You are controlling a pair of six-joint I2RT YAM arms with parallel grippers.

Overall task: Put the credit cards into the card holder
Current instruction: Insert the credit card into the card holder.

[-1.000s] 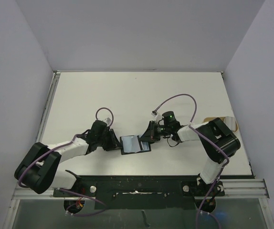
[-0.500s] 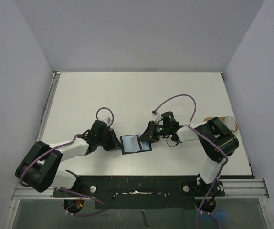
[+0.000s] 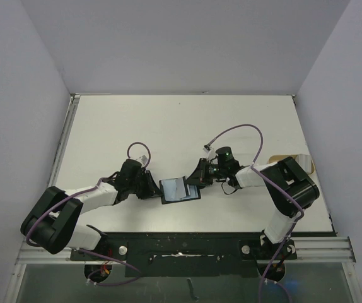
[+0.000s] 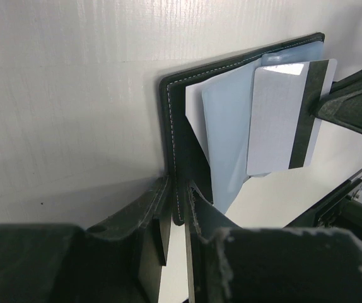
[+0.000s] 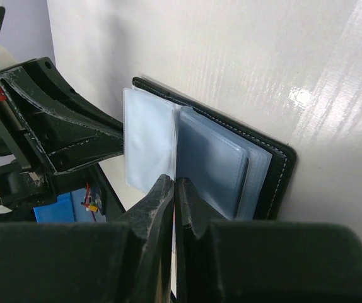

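The card holder [image 3: 180, 190] lies opened on the white desk [image 3: 168, 126], near the front edge and between the two arms. Its black stitched cover [image 4: 182, 120] is seen underneath, and pale blue clear sleeves [image 4: 226, 136] are fanned out on top of it. The near edge of the cover is pinched between the left fingers [image 4: 167, 208], which are closed on it from the left side; in the overhead view these fingers [image 3: 154, 188] are found just left of the holder.

One credit card [image 4: 275, 120], grey with a dark stripe along one long side, is held over the sleeves at a slight tilt. It is gripped at its right end by the right fingers [image 5: 168, 196], which are pressed together on its thin edge; from the right wrist the card is seen only edge-on as a pale line between them. From above, the right fingers [image 3: 193, 184] are seen at the holder's right side. Whether the card's leading edge has entered a sleeve cannot be told.

A tan object [image 3: 273, 158] is partly hidden behind the right arm near the desk's right edge.
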